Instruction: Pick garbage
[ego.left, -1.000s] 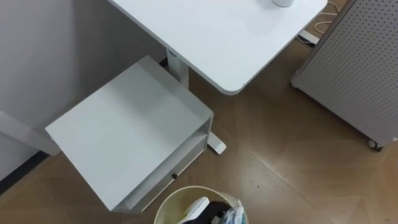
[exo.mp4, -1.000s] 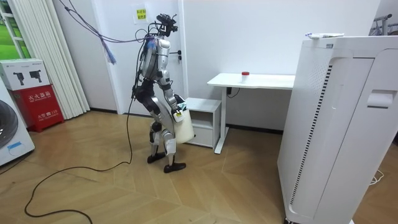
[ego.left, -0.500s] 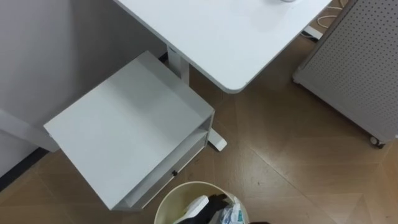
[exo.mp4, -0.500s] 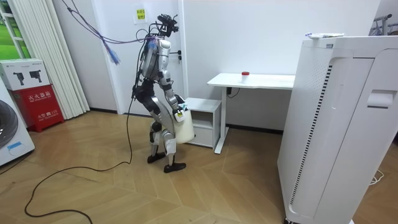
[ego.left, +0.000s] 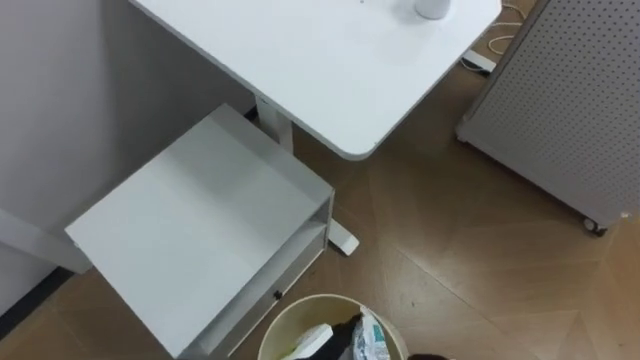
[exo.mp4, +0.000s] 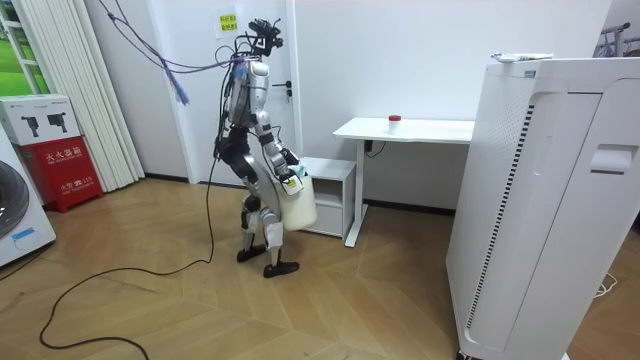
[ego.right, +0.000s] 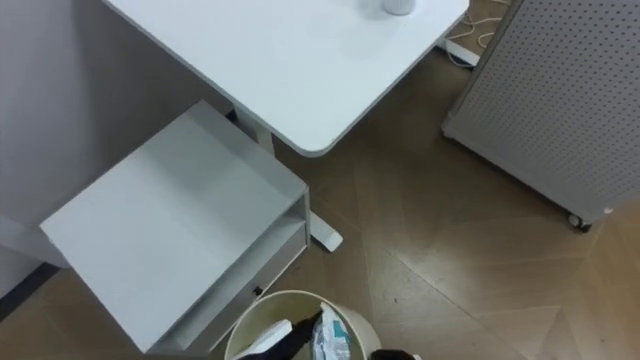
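The robot stands on the wooden floor (ego.left: 480, 260) just beside one low white cabinet (ego.left: 190, 225), which is next to one white desk (ego.left: 300, 60). In front of its body it carries one cream waste bin (ego.left: 320, 303), lifted off the floor. In the room view the right hand (exo.mp4: 290, 177) is at the rim of the bin. It grips the rim.

The garbage lies inside the bin. I count one piece there: one wrapper with bluish print (ego.left: 372, 341).

On the far end of the desk stands one small white container (ego.left: 432, 8). To the right of the desk is one grey perforated panel (ego.left: 560, 100) with one caster (ego.left: 594, 228) on the floor. Between desk and panel lie one white cable (ego.left: 508, 14) and one white foot of the desk.

The cabinet has one open shelf under its top and one drawer (ego.left: 262, 300) below it.
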